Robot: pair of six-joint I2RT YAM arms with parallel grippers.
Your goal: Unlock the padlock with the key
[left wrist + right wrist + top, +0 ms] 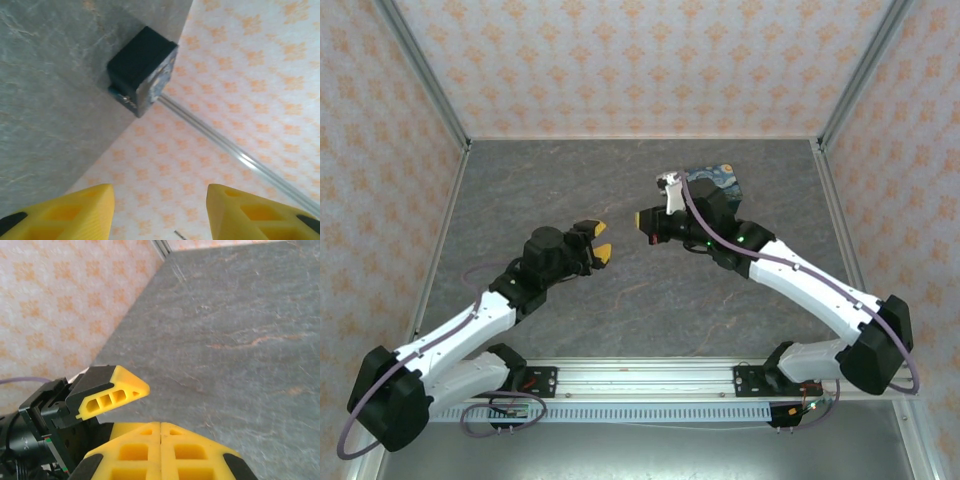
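Two white-and-black robot arms reach inward over a grey, stone-patterned surface (620,170) walled with orange-patterned paper. The left pincer (597,240) stands about half open, with nothing between its yellow fingers (75,210). The right pincer (644,222) faces it, close but not touching. Its yellow fingers (135,450) are pressed fully together, and it cannot be told whether anything thin is pinched between them.

Behind the right arm lies a rectangular box printed with a blue-and-yellow swirling painting (725,178). In the left wrist view, the tiny teal-green padlock (121,95) appears to sit at that box's lower corner, though it is too small to be certain. The small metal key cannot be made out.

The step in hand seems to be bringing key and padlock together. Doing it well likely calls for one pincer to steady the padlock's body. The other would line the key up straight with the keyhole, then turn it slowly.

Both arms stretch forward, well above the surface, elbows out, with wrists angled toward each other over the middle of the surface.
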